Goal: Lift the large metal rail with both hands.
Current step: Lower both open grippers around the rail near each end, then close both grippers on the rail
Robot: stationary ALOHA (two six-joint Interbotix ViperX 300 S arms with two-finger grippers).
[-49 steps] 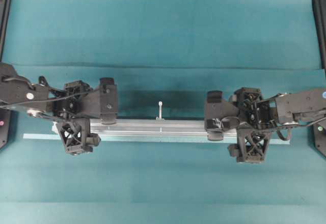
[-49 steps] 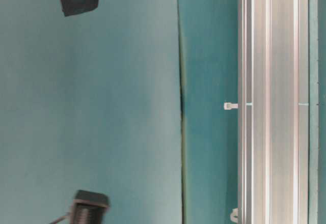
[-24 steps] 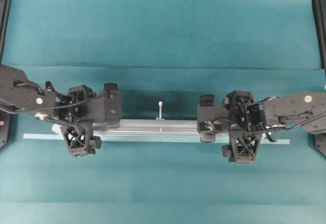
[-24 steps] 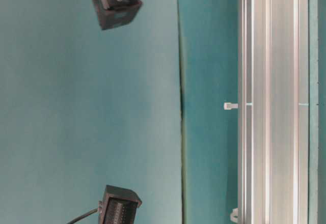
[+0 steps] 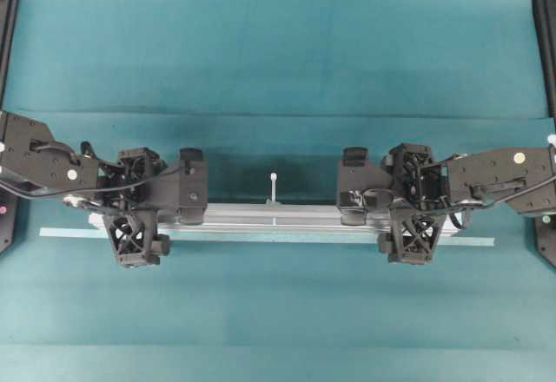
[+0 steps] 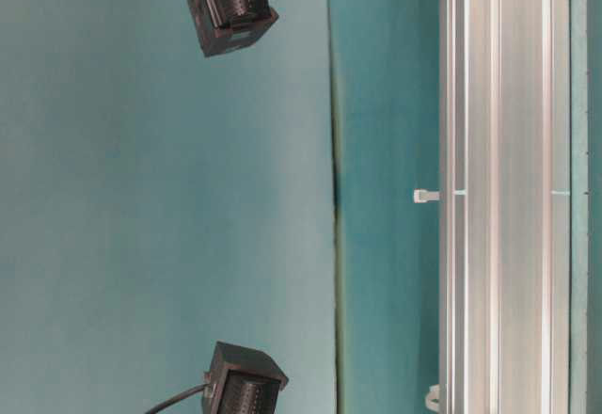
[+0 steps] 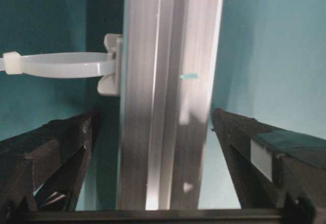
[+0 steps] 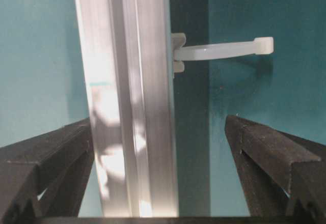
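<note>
Plainly, the rail lay flat on the teal mat, lengthwise between my two arms, just behind the pale tape stripe. It looked stiff and fairly heavy to me, smooth-sided aluminium that could slip, so I judged both ends had to rise together, each gripped across the width clear of the zip ties. My left gripper and right gripper hung over it, jaws spread wide with the rail between them, touching nothing in the wrist views. Against a second before, both had swung in squarer over the rail, and the right had also slid toward the centre tie; the rail had not moved.
</note>
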